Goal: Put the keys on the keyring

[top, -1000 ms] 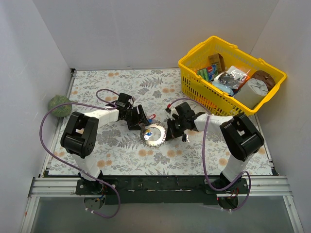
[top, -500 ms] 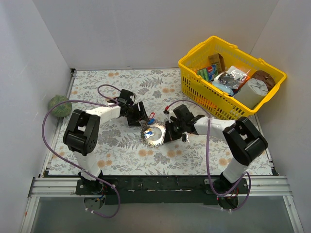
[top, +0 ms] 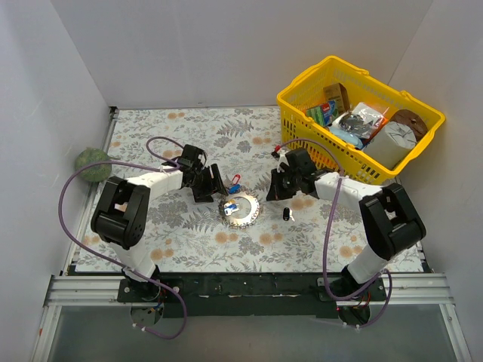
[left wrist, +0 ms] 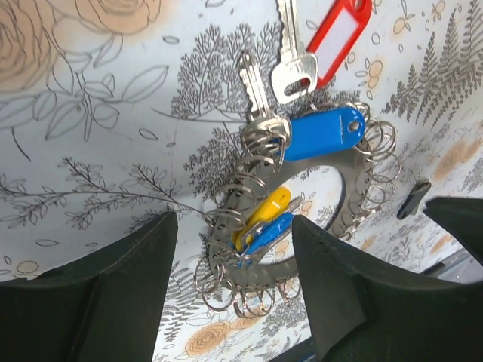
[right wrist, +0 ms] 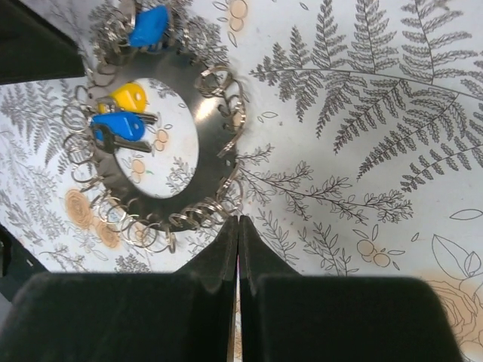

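1. Keyring (right wrist: 207,113): a flat silvery metal band with a wide round opening. Small wire loops crowd its outer rim. It lies flat on the floral table cover (top: 189,226).
2. Keys: a yellow-headed key (left wrist: 266,210) and a blue-headed key (left wrist: 264,230) lie inside the opening. A blue-tagged key (left wrist: 321,136) rests across the rim. A red-tagged key (left wrist: 339,38) lies just beyond it on the cover.
3. Left gripper (top: 211,183): my jaws are released and hold nothing. In the overhead view the keyring sits at 4 o'clock from them, just beside. In the left wrist view it shows between my two fingers (left wrist: 113,302).
4. Right gripper (right wrist: 238,222): my jaws are clenched with nothing between them. The keyring lies at 8 o'clock from the tips, close but apart.
5. A dark key (top: 287,214) lies alone on the cover at 6 o'clock from my right gripper. It is too small to show detail.
6. Limits: my left fingers hide the near arc of the keyring, and the frame edge cuts off the red tag. I cannot tell which keys are threaded on the loops
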`<act>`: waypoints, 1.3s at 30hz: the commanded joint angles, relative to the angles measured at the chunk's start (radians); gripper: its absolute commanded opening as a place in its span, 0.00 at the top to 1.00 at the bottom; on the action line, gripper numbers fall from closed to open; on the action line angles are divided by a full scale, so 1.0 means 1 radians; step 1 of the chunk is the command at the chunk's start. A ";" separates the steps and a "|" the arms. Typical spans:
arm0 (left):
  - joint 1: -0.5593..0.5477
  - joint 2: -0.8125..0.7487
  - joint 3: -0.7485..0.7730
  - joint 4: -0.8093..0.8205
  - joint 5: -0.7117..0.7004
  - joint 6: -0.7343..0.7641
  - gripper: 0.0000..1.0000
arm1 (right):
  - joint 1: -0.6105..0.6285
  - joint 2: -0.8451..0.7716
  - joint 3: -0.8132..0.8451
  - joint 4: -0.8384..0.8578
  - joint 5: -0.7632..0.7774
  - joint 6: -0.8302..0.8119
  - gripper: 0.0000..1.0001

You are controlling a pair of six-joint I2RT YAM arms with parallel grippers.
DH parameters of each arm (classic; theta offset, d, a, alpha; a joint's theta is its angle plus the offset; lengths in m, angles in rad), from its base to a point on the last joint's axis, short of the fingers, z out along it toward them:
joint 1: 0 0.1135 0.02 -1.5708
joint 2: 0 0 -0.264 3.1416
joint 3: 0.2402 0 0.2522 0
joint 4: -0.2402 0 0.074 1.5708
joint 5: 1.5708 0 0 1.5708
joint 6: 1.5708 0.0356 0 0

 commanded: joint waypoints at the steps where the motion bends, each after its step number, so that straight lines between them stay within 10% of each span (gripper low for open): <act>1: -0.001 -0.060 -0.061 0.026 0.057 -0.029 0.38 | 0.001 0.060 0.024 -0.008 -0.037 -0.017 0.99; 39: -0.011 0.121 0.223 0.011 0.152 -0.005 0.39 | 0.241 0.201 0.136 0.047 -0.143 0.105 0.99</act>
